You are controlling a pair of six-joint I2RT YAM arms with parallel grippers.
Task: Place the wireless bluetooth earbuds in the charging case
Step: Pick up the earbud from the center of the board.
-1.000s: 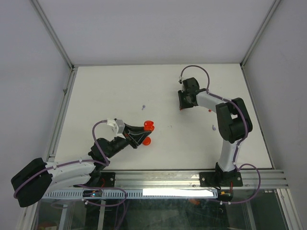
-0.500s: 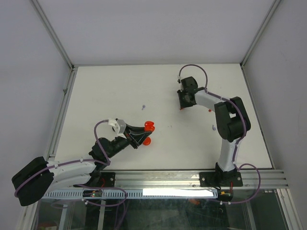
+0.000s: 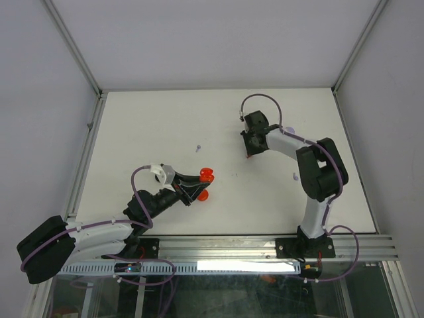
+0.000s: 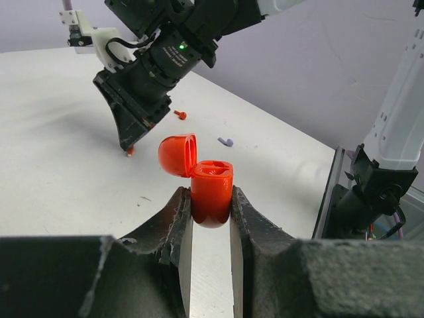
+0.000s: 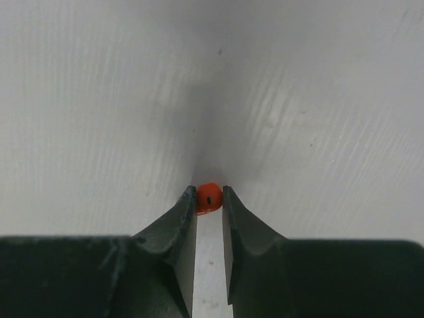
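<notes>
My left gripper is shut on the red charging case and holds it upright with its lid open. The case shows as red in the top view. My right gripper is shut on a small red earbud at the table surface, at the far middle of the table. In the left wrist view the right gripper points down, left of and beyond the case. A second red earbud and a lavender earbud lie loose on the table.
Another lavender earbud lies left of the right gripper, and one lies near the right arm. The white table is bordered by metal rails. The right arm's base stands at the near right.
My right gripper has shifted a little to the left with the red earbud between its fingers. The left gripper and the case have barely moved.
</notes>
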